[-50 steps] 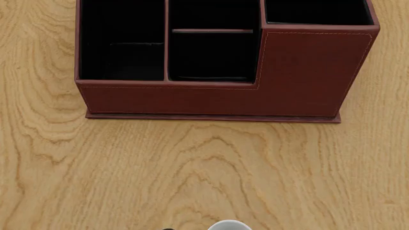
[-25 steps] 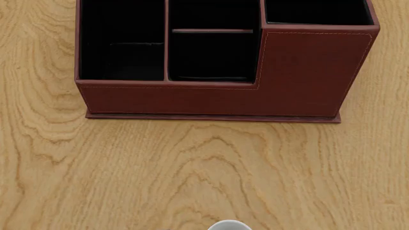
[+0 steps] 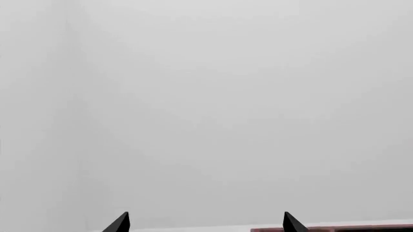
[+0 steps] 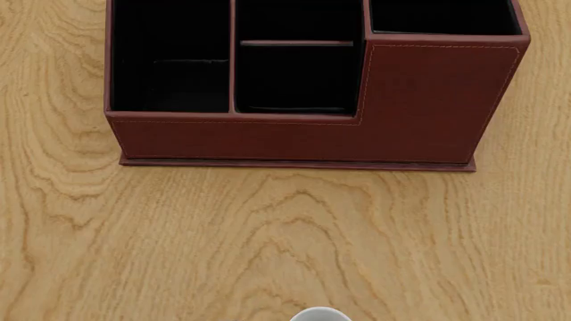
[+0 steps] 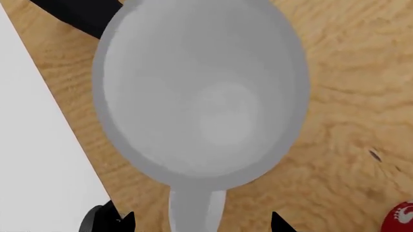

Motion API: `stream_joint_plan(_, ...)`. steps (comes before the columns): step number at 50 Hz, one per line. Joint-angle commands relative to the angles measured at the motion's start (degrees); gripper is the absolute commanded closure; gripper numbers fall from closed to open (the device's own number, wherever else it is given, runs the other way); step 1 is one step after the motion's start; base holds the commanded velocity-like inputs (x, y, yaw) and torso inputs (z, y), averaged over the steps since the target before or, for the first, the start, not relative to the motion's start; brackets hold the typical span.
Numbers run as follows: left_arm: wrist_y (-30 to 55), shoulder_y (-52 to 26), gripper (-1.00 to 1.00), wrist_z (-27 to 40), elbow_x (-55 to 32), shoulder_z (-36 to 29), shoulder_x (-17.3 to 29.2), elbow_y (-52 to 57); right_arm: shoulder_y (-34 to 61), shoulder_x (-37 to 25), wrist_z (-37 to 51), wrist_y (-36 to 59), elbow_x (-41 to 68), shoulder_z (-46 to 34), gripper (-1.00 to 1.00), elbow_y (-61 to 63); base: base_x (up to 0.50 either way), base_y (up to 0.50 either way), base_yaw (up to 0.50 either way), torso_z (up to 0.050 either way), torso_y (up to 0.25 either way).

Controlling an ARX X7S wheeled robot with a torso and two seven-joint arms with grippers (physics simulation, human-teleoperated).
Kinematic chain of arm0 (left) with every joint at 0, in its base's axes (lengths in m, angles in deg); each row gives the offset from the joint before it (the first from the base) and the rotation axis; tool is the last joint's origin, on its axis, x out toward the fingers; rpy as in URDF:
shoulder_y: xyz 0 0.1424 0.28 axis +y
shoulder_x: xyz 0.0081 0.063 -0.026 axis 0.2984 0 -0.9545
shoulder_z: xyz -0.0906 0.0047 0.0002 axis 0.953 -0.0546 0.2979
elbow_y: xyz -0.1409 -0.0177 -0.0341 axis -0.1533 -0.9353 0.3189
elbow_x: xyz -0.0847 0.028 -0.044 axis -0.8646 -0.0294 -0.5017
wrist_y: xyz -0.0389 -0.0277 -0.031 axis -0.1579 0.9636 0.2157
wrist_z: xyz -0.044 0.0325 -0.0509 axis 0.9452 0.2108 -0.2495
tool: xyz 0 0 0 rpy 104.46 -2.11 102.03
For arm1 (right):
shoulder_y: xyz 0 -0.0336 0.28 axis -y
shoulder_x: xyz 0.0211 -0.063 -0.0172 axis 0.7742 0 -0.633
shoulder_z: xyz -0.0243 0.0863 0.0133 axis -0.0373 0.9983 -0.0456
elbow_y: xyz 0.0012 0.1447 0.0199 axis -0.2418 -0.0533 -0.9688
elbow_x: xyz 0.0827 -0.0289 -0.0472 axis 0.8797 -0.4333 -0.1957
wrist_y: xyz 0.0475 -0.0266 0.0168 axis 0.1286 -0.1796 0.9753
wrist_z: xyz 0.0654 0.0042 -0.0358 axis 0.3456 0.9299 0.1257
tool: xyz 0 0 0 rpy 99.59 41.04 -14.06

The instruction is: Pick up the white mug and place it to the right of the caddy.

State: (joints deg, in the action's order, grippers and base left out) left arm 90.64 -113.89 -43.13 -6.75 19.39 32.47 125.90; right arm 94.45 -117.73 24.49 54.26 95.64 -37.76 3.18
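Nearest the robot, the mug shows in the head view only as a sliver of white rim at the bottom edge, standing on the table. The right wrist view looks straight down into it: the mug fills most of that picture, its pale inside bare, and its handle points toward the camera, running between the two dark fingertips of the right gripper. The tips stand apart on either side of the handle with a gap to each, so the gripper is spread and grips nothing. At the corner of this view a small piece of a red object with white marks shows; what it is cannot be told.

Farther out on the wood, well apart from the mug, the caddy stands with its taller section at its right end and its black-lined compartments open upward.

The left gripper points at a blank pale grey background, its two tips set wide apart with nothing between them.

No brand, label or writing can be read anywhere.
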Motion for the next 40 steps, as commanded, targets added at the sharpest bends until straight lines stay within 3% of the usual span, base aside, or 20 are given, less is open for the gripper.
stream_joint_plan(1, -0.7, 0.6, -1.00, 0.0, 0.2, 0.0, 0.2, -0.3, -0.3, 0.3, -0.8, 0.2, -0.9, -0.6, -1.00, -0.9, 0.00, 0.00, 0.00, 0.000, 0.000)
stream_joint_plan(5, -1.1, 0.8, -1.00, -0.1, 0.8, -0.4, 0.2, -0.6, -0.1, 0.2, -0.3, 0.0, -1.3, -0.5, -1.00, -0.7, 0.00, 0.00, 0.00, 0.000, 0.000)
stream_joint_plan(6, -1.2, 0.9, -1.00, -0.2, 0.8, -0.4, 0.1, -0.7, -0.1, 0.2, -0.1, 0.0, -1.4, -0.6, 1.00, -0.7, 0.00, 0.00, 0.00, 0.000, 0.000)
stream_joint_plan(40, -0.2, 0.0, -1.00, 1.3, -1.1, -0.6, 0.3, 0.4, 2.6, -1.9, 5.9, -2.2, 1.1, 0.6, 1.00, 5.7, 0.00, 0.00, 0.00, 0.000, 0.000)
